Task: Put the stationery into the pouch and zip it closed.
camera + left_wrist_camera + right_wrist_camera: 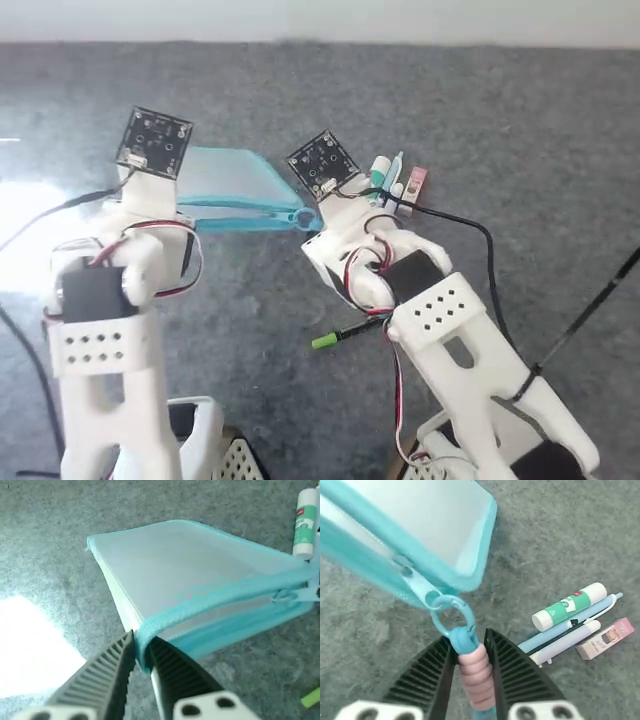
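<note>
Zip step: both arms on pouch, stationery not yet in.
L gripper (141,642) pressed tight on pouch (200,575) corner at zip's far end; pouch held up in air betw. arms. R gripper (468,637) pinches pink tag (475,675) hung on zip ring (451,612). Glue stick (567,607), pens (570,632), eraser (606,638) just beyond; green marker (340,338) beside R arm. Judgement: L anchors firm, R pulls low along zip line, not upward, else pouch lifts higher or tag slips.

We can see some small print on the green and white glue stick (568,605) and a tiny picture on the little pink box (605,638), but we cannot read any of it.
</note>
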Tool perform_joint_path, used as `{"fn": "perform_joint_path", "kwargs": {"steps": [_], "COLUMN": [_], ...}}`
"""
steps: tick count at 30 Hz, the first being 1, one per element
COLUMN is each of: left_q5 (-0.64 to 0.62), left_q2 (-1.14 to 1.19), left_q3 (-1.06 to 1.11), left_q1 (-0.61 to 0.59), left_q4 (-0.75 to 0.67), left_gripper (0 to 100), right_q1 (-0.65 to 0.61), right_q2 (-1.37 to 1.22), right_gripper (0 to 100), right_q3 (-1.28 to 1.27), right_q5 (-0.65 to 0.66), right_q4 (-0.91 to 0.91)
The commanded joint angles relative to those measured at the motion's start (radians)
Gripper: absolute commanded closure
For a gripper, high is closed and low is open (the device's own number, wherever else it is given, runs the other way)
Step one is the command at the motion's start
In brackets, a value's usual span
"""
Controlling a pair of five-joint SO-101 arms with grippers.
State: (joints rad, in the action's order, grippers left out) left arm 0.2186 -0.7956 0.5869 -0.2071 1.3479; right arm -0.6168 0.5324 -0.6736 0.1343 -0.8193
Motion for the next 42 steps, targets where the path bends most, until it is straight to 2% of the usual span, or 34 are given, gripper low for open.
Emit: {"fn": "perform_joint_path", "kwargs": {"steps": [1, 6, 14, 20, 26, 33, 36, 40, 42], "left_q5": [-0.041, -0.117, -0.189, -0.189, -0.186, -0.187, -0.189, -0.192, -0.203], "left_q2": [-0.015, -0.017, -0.018, -0.02, -0.02, -0.02, -0.018, -0.018, -0.018], "left_q3": [0.038, 0.111, 0.24, 0.254, 0.26, 0.277, 0.311, 0.337, 0.34], "left_q1": [-0.012, -0.011, -0.017, -0.049, -0.077, -0.071, -0.051, -0.044, -0.046], "left_q4": [-0.089, -0.17, -0.269, -0.269, -0.269, -0.269, -0.301, -0.33, -0.328], "left_gripper": [99, 99, 99, 99, 99, 99, 99, 99, 99], "right_q1": [0.027, 0.027, 0.028, 0.035, 0.122, 0.122, 0.059, -0.07, -0.074], "right_q2": [0.005, 0.004, -0.079, -0.163, -0.163, -0.16, -0.139, -0.016, 0.061], "right_gripper": [93.8, 93.8, 93.8, 93.8, 93.8, 92.8, 85.8, 71.8, 66.9], "right_q3": [0.011, 0.043, 0.058, 0.11, 0.112, 0.112, 0.121, 0.17, 0.169], "right_q5": [0.031, 0.031, 0.031, 0.031, 0.031, 0.031, 0.026, 0.031, 0.051], "right_q4": [-0.027, -0.088, -0.091, -0.091, -0.085, -0.091, -0.145, -0.312, -0.354]}}
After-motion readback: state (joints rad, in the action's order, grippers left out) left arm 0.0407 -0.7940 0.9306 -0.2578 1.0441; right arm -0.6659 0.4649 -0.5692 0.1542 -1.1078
